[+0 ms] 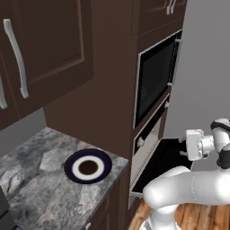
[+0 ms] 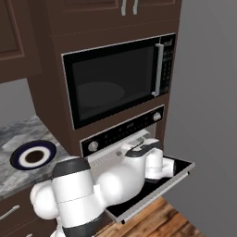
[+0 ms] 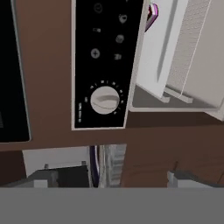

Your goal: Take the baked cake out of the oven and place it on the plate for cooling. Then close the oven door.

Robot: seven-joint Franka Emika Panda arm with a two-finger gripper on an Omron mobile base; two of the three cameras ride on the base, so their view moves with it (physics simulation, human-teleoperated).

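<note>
One plate [image 1: 88, 165] sits bare on your counter [image 1: 40, 179], oven door [image 2: 157, 187] dropped flat, hand [image 1: 196, 144] over it; can't tell you jaw state or cake position.

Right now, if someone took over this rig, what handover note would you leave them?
Hand: up near the oven's control panel; the views do not show whether it is open or shut, and nothing is seen held.
Oven door: dropped open, lying flat.
Oven: interior open, rack seen in the hand view; the cake cannot be made out.
Plate: on the granite counter left of the oven, bare.
Done: door opened.
Left: reach in, find and grasp the cake, set it on the plate, close the door.
</note>
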